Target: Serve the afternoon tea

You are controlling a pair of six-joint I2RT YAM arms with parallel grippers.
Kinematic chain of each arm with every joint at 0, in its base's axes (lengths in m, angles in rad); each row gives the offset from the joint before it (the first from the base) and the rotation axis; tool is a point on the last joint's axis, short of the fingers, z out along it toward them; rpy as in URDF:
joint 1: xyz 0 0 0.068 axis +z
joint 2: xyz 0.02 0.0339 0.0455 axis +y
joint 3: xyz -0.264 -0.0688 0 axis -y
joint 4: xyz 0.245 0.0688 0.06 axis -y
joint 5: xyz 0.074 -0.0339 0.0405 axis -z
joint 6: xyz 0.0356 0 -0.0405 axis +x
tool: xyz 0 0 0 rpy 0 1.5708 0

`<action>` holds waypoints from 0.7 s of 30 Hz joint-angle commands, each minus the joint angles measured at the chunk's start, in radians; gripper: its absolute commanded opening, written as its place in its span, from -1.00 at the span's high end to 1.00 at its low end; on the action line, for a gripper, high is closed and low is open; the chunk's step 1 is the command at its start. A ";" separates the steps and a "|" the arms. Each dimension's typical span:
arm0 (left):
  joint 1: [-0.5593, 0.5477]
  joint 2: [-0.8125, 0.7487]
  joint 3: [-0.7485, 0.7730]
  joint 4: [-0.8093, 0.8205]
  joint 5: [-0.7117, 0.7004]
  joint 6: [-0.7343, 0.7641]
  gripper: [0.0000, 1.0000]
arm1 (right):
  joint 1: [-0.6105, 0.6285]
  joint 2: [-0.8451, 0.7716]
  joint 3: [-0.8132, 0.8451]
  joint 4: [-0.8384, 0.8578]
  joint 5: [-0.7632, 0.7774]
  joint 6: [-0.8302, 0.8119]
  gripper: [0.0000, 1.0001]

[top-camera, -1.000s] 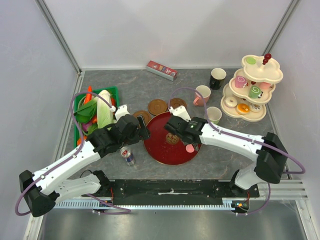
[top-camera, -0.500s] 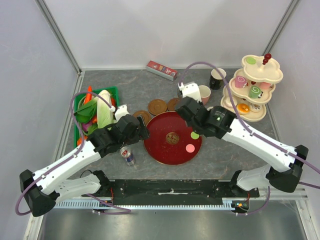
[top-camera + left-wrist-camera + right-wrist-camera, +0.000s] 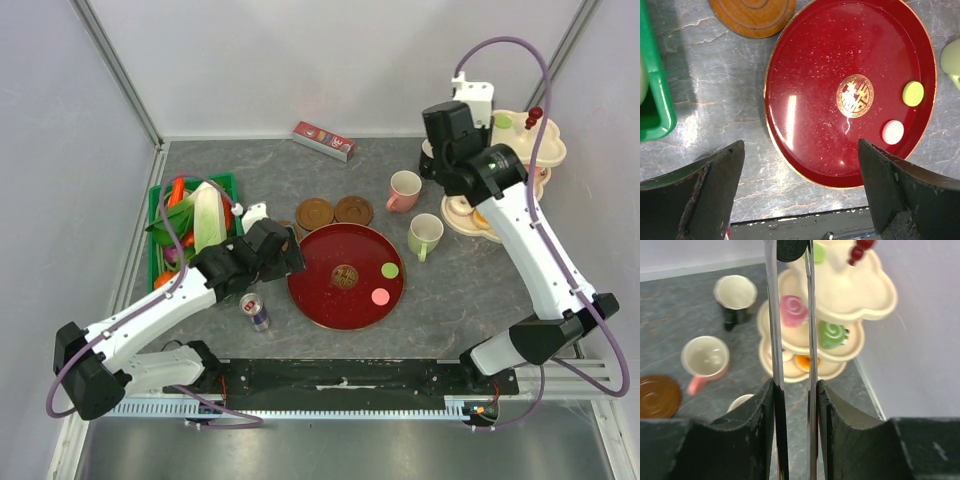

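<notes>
Stand first, being the biggest: the cream three-tier stand (image 3: 860, 290) sits at the upper right of the overhead view. It looks tall, stiff and probably light, so a nudge could tip it; its red bead finial (image 3: 860, 250) seems the surest hold.

The red tray (image 3: 330, 290) lies at centre, glossy and shallow. It is likely slippery and best taken by the rim.

The black mug (image 3: 735, 297), pink mug (image 3: 405, 190) and pale green mug (image 3: 425, 236) stand between tray and stand. They are hard and hollow, with a handle or rim wall to pinch.

The three brown saucers (image 3: 314, 213) I can see, above the tray, lie flat and low, so an edge grip looks awkward.

The pastries are smallest: a pink swirl roll (image 3: 792, 310), a green swirl roll (image 3: 832, 335) and an orange donut (image 3: 807, 361) on the stand's tiers. A green macaron (image 3: 389, 270) and a pink macaron (image 3: 380, 295) rest on the tray's right side. They look light and smooth and may squirt out, so grip them across their width.

The right gripper (image 3: 795, 387) hangs over the stand, pressed onto the metal tongs (image 3: 771, 330); I cannot make out the dark thing at their tips. The left gripper (image 3: 800, 150) is spread wide over the tray's left edge, holding nothing.
</notes>
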 commanded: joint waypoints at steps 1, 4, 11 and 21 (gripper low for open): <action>0.072 0.053 0.064 0.100 0.102 0.119 -0.99 | -0.131 0.003 0.006 -0.003 -0.050 -0.041 0.17; 0.140 0.110 0.092 0.129 0.178 0.196 -0.99 | -0.217 0.000 -0.022 -0.001 -0.097 -0.041 0.17; 0.221 0.228 0.141 0.162 0.244 0.320 -0.99 | -0.283 -0.062 -0.075 -0.018 -0.177 -0.033 0.17; 0.270 0.358 0.196 0.206 0.347 0.470 -0.98 | -0.353 -0.096 -0.131 -0.040 -0.169 -0.055 0.17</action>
